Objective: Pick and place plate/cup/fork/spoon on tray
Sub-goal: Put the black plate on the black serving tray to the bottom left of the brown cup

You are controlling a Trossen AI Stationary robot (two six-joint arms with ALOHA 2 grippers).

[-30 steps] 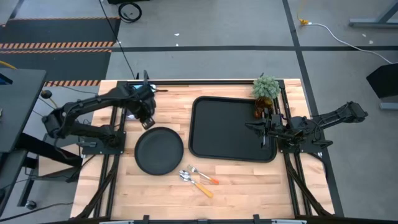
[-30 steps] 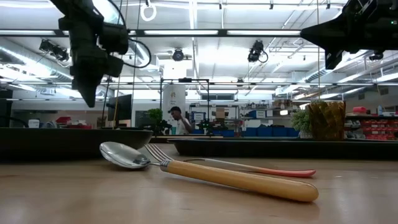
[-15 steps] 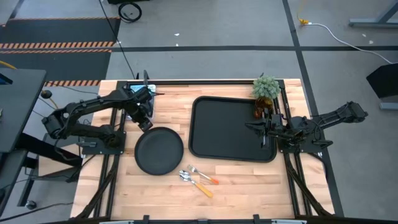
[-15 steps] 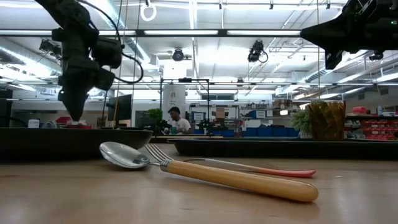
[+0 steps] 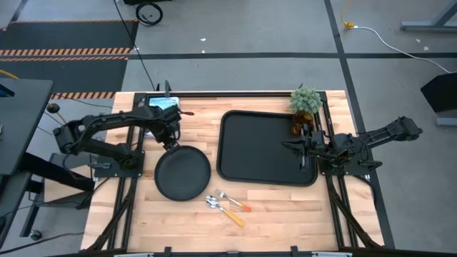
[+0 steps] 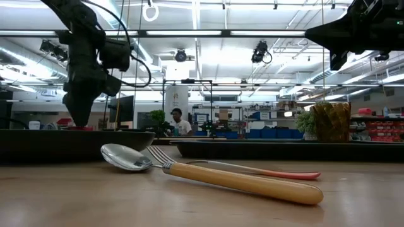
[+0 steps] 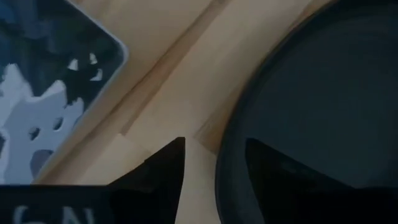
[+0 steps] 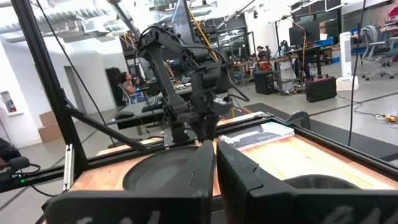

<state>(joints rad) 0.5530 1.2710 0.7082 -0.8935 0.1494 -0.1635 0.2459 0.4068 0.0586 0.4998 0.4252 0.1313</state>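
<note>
Left gripper (image 5: pixel 171 145) spread open, fingers straddling far rim of flat round matte black plate (image 5: pixel 183 173). Right gripper (image 5: pixel 287 146) pinched closed, hovering over large black rectangular tray (image 5: pixel 264 146).

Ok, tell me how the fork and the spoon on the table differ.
The spoon has a rounded oval bowl; the fork ends in tines. The spoon's handle is yellow-orange, the fork's a redder orange. In the low view the spoon lies nearer the camera, partly in front of the fork. Both lie flat on the bare wood with metal heads, close beside each other, outside the tray.
</note>
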